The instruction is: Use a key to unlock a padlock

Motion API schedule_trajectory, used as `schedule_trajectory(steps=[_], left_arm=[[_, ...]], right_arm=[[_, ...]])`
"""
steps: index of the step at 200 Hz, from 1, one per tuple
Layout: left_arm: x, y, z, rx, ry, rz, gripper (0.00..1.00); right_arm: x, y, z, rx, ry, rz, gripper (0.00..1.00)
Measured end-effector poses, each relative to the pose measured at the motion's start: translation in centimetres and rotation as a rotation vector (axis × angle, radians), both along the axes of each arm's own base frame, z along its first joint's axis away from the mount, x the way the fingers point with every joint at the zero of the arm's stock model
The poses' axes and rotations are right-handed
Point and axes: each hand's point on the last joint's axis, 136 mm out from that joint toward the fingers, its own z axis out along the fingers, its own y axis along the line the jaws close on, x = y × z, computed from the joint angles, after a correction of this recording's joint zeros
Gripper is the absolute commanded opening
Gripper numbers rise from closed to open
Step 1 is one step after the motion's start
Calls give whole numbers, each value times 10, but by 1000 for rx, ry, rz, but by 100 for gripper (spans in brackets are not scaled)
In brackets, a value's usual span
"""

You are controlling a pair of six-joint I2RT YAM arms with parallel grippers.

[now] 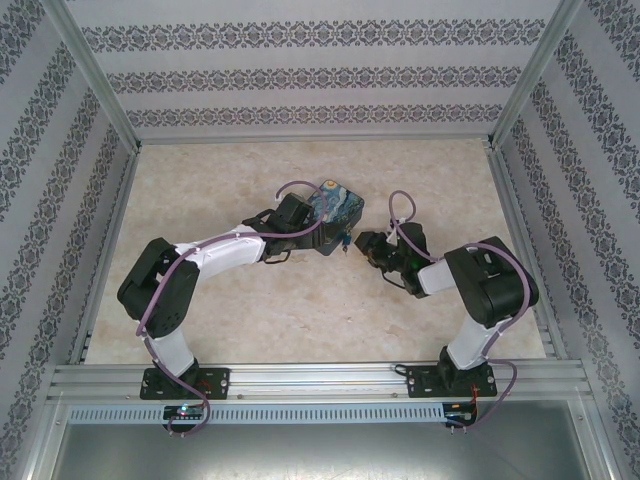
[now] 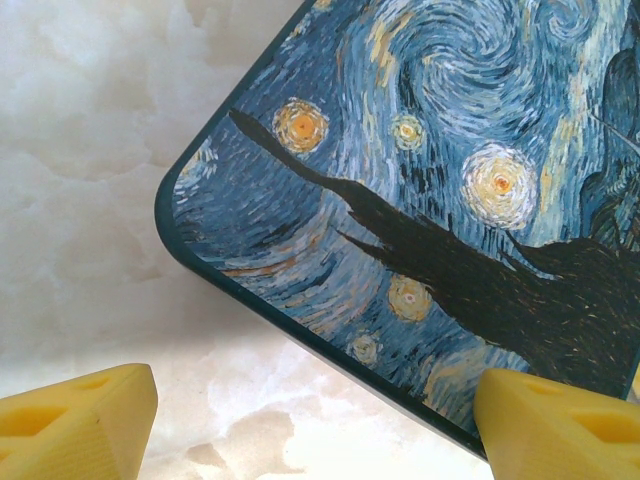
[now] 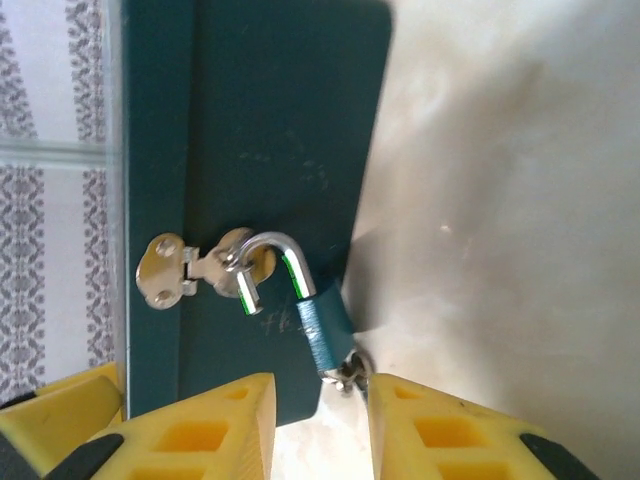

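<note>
Padlock (image 3: 322, 328) was found hanging from the silver hasp (image 3: 165, 270) on the dark side wall of the Starry Night tin (image 2: 420, 200), its blue body tilted and low against the tin's corner. One shackle leg sat in the body; the other stood clear of it. Key (image 3: 349, 373) projected from the underside of the body. Right gripper (image 3: 318, 425) was just beside the key, fingers narrowly parted, with the key head at the mouth of the gap; contact could not be determined. Left gripper (image 2: 320, 430) was spread wide about a corner of the tin lid, one finger over the marbled table (image 2: 80, 150), the other at the lid's edge.
</note>
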Motion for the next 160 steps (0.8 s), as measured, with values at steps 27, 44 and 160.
schedule_trajectory(steps=[27, 44, 160], left_arm=[[0, 0, 0, 0, 0, 0, 83], [0, 0, 0, 0, 0, 0, 83], [0, -1, 0, -3, 3, -3, 83]], right_arm=[[-2, 10, -2, -5, -3, 29, 31], [-4, 12, -7, -11, 4, 37, 31], [0, 18, -15, -53, -6, 63, 31]])
